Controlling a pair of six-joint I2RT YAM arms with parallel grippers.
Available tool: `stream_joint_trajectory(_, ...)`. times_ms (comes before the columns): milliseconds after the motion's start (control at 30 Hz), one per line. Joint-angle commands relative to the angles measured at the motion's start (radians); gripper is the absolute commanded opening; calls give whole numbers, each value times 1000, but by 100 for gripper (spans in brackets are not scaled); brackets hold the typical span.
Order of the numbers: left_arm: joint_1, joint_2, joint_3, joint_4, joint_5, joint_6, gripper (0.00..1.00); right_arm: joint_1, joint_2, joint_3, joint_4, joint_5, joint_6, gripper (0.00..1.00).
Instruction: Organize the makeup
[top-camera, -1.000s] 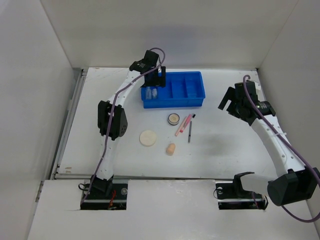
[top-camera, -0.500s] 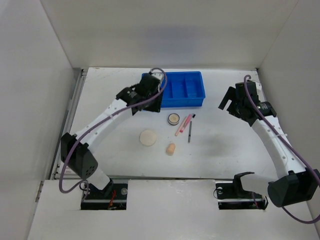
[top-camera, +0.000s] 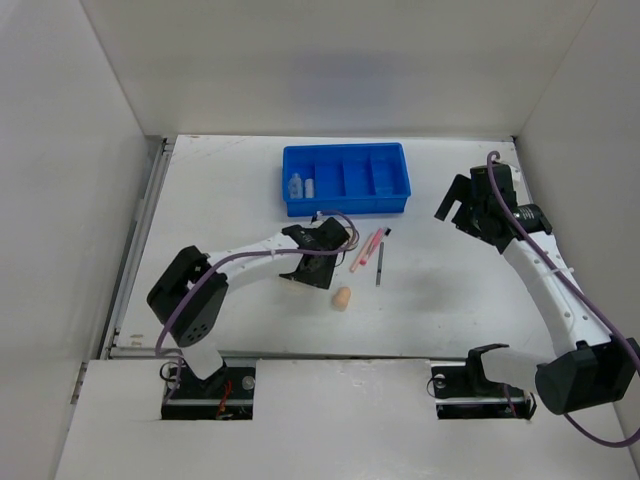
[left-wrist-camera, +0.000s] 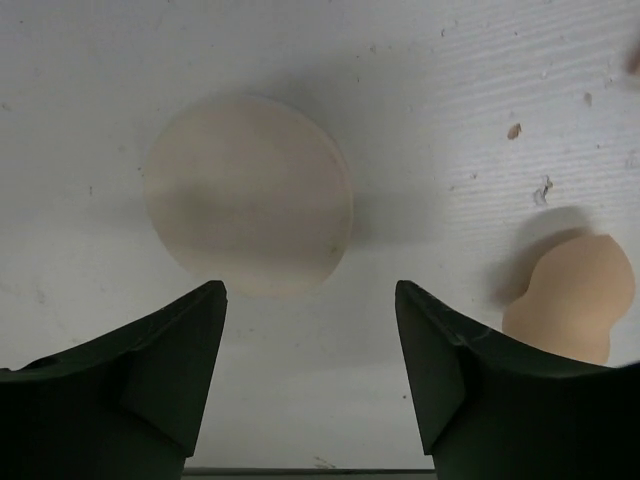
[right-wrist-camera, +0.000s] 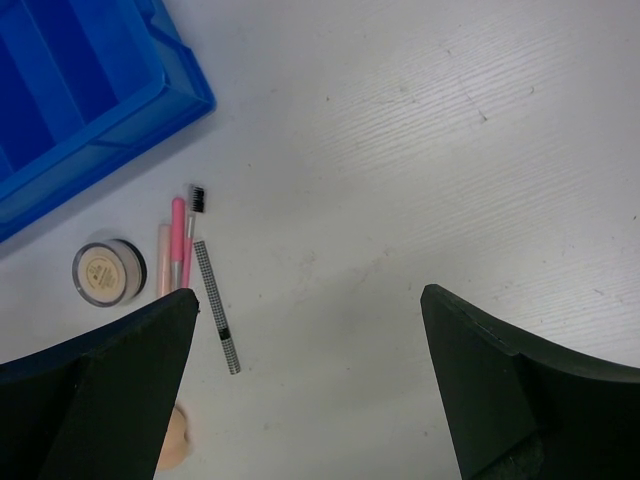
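Top external view: the left gripper (top-camera: 308, 270) has left the blue plastic divided tray (top-camera: 350, 206) and come down near, low over the table. The small clear bottle (top-camera: 295, 186) and a second small pale container now stand in the tray's left box, so those two look done.

Left wrist view: its jaws are partly open and hold nothing. The round cream puff (left-wrist-camera: 248, 208) lies flat just past them, likely next. The beige egg-shaped sponge (left-wrist-camera: 570, 300) sits to the right.

Right wrist view: the right gripper (right-wrist-camera: 308, 295) is wide open and empty, high over bare table to the right of the round compact (right-wrist-camera: 109, 272), thin pink pencil (right-wrist-camera: 177, 245) and dark pencil (right-wrist-camera: 217, 305).

Round compact (right-wrist-camera: 109, 271) lies beside pink pencil (right-wrist-camera: 177, 245) and dark pencil (right-wrist-camera: 217, 307).
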Motion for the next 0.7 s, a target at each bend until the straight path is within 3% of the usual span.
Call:
stream_joint_trajectory(0, 5, 47, -5, 59, -41, -38, 63, 2, -23, 1, 31, -7, 3, 100)
stream_joint_trajectory(167, 5, 116, 15, 59, -41, -28, 49, 2, -34, -17, 31, -7, 3, 100)
stream_joint_trajectory(367, 5, 106, 111, -42, -107, -5, 0, 2, -43, -26, 31, -7, 3, 100)
stream_joint_trajectory(533, 14, 0, 281, -134, -107, 132, 0, 2, -43, -26, 31, 13, 3, 100)
stream_joint_trajectory(667, 73, 56, 482, -155, -46, 182, 0, 2, -43, -6, 22, 2, 3, 100)
